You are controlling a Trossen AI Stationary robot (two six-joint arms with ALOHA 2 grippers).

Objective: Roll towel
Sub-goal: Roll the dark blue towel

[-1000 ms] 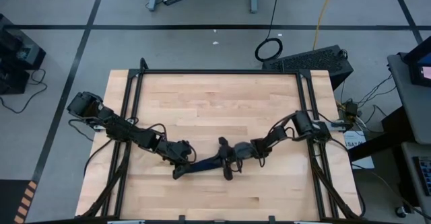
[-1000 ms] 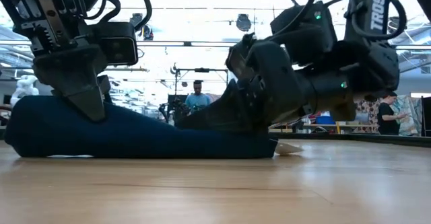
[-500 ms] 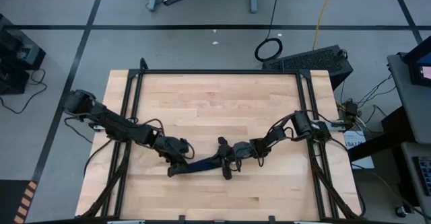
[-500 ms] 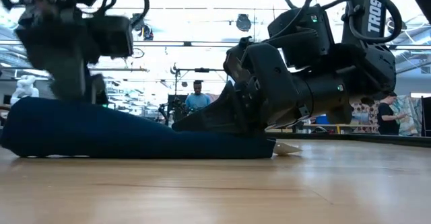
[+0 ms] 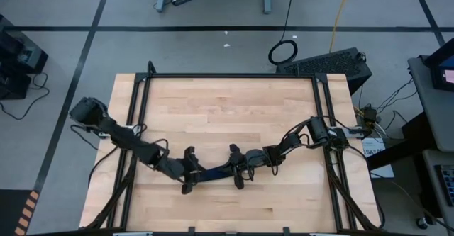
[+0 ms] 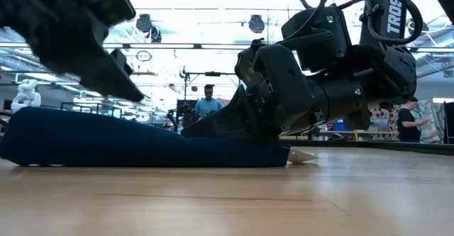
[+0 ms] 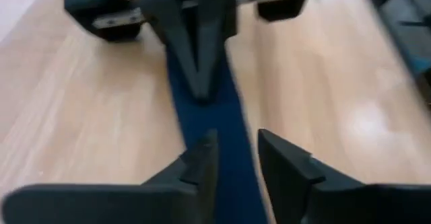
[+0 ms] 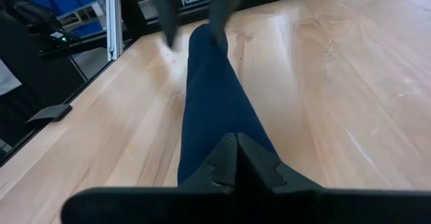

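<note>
The towel (image 6: 135, 142) lies rolled into a long, narrow navy bundle on the wooden tabletop (image 5: 227, 108), near its front edge, stretched between the two arms. The right pincer (image 8: 237, 158) is pressed together, clamping one end of the roll. The left pincer (image 7: 236, 158) hangs over the other end, fingers slightly parted, holding nothing.

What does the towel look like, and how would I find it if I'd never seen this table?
Look at the wooden table, near its front edge, between the two dark robot arms. The towel lies there rolled into a long, narrow dark navy bundle. It is the only soft blue thing there, with the right gripper shut on one end.
</note>
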